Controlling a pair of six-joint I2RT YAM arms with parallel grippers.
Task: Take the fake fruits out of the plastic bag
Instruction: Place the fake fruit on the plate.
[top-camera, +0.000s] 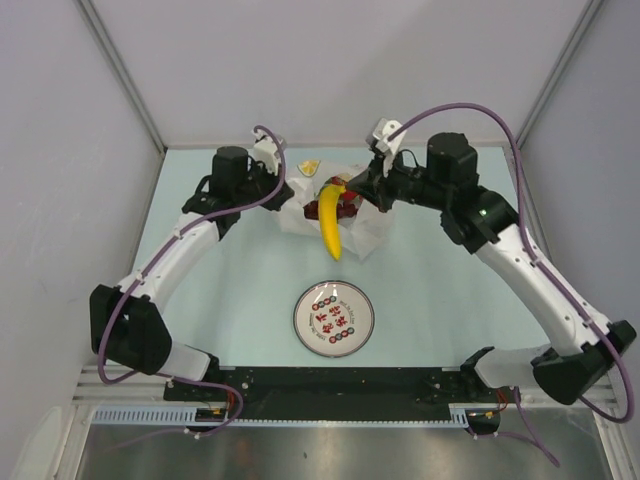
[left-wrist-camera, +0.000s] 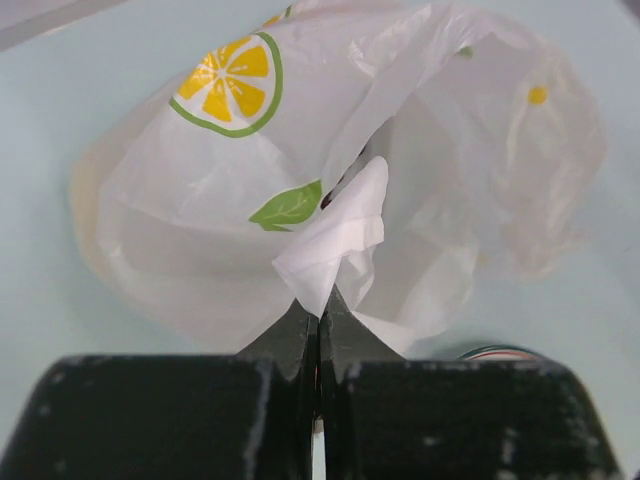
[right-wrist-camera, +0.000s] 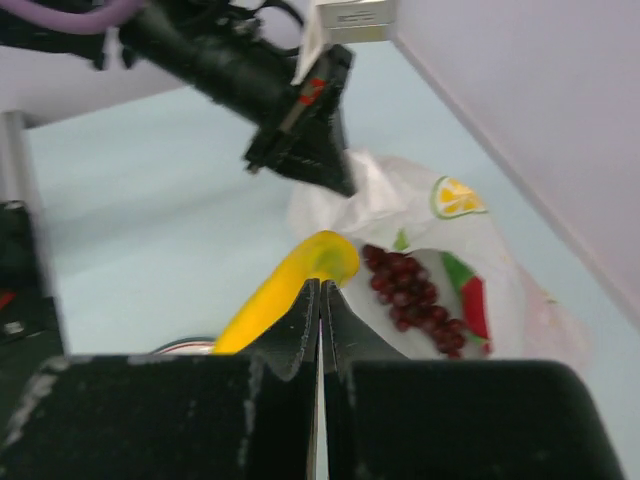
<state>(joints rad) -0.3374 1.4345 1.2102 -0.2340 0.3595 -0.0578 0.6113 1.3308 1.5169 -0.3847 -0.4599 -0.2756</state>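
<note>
The left gripper (left-wrist-camera: 320, 310) was clamped tight on a raised fold of the plastic bag (left-wrist-camera: 180, 230). The pinched film stood up just beyond its fingertips, and the rest of the bag billowed out ahead of it. The right gripper (right-wrist-camera: 320, 292) had its jaws drawn together with barely a sliver between them, at the upper end of the banana (right-wrist-camera: 275, 295), whose body ran down and to the left of the fingertips. It seemed to be nipping the banana's tip, though the contact itself sat behind the fingers and could not be seen outright. Just ahead and to the right of that gripper, inside the bag's open mouth, lay the grapes (right-wrist-camera: 405, 290), with the red fruit (right-wrist-camera: 472, 305) beside them.

The banana looked light, rigid and smooth. Held by one end, it would likely swivel, so a grip nearer mid-body would be steadier. The bag was thin, limp and slippery, and would probably trail after any fruit unless pinned back. The knobbly grapes offered purchase across the cluster.

No lemon could be made out (the lemon slice on the film was only a print). The right wrist view was blurred. From above, both grippers flanked the bag's mouth, and the plate (top-camera: 300, 305) lay well behind them, toward the arm bases.
</note>
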